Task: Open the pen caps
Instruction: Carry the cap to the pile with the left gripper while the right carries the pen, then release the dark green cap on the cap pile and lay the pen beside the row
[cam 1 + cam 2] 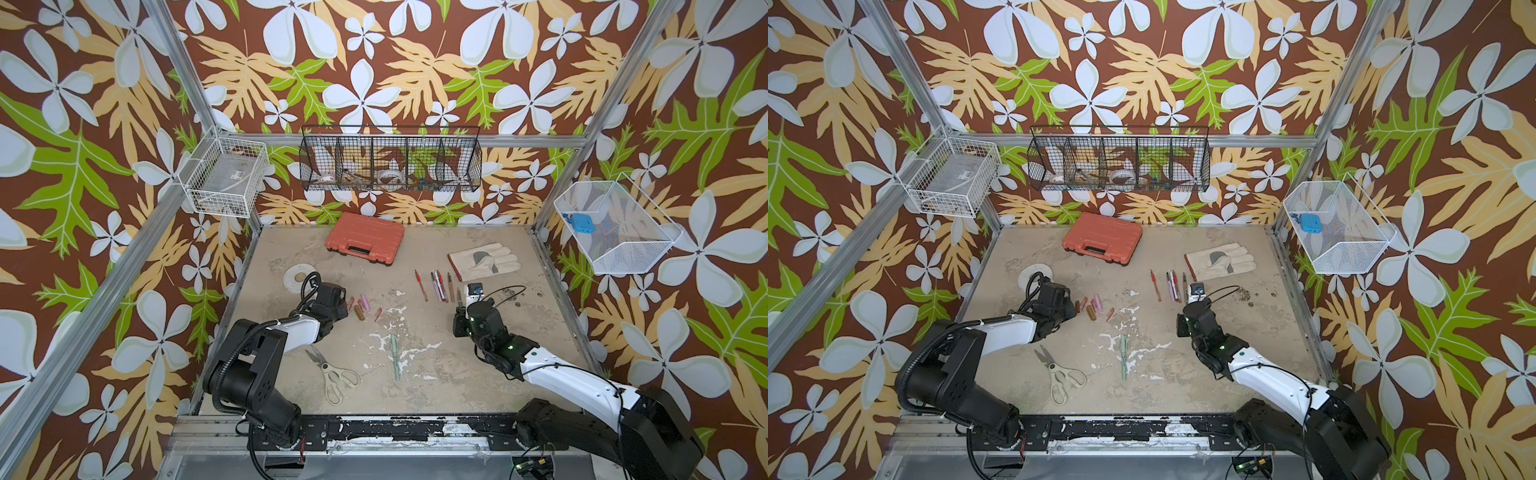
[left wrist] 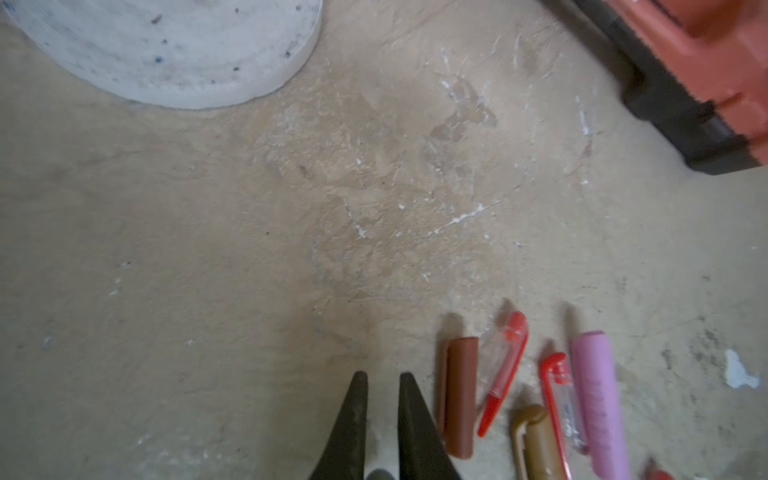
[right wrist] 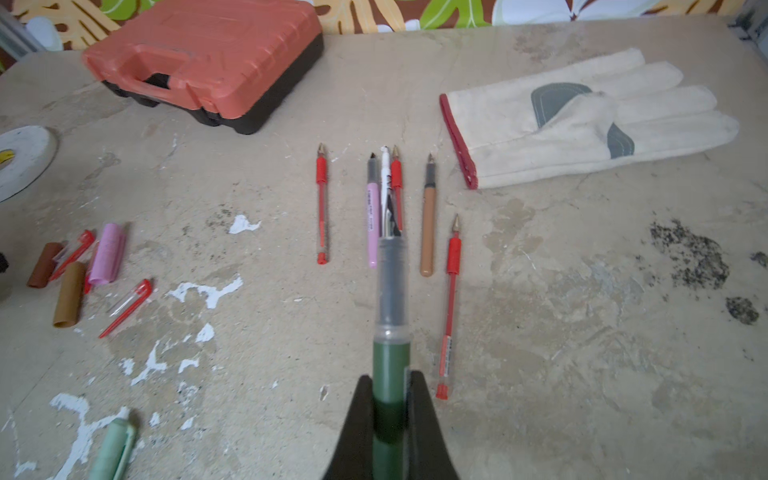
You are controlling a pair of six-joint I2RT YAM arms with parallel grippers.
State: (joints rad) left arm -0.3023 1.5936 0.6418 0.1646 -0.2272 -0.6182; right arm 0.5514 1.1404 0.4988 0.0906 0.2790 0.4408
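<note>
My right gripper (image 3: 390, 382) is shut on a dark green pen (image 3: 390, 361) whose clear grey front end sticks out bare; in a top view this gripper (image 1: 459, 309) hovers near the row of uncapped pens (image 1: 436, 284). My left gripper (image 2: 383, 376) hangs low beside the loose pen caps. Its fingers are nearly together, and a small dark rounded cap (image 2: 378, 473) shows between them at the frame's edge. On the table lie a brown cap (image 2: 457, 395), three clear red caps (image 2: 505, 370), a pink cap (image 2: 598, 403) and a gold cap (image 2: 536, 444). A pale green pen (image 1: 395, 355) lies capped mid-table.
An orange tool case (image 1: 365, 237) sits at the back. A pale work glove (image 1: 484, 262) is at the back right and a white tape roll (image 1: 297, 276) behind the left gripper. White-handled scissors (image 1: 332, 374) lie near the front. Wire baskets (image 1: 390, 164) hang on the walls.
</note>
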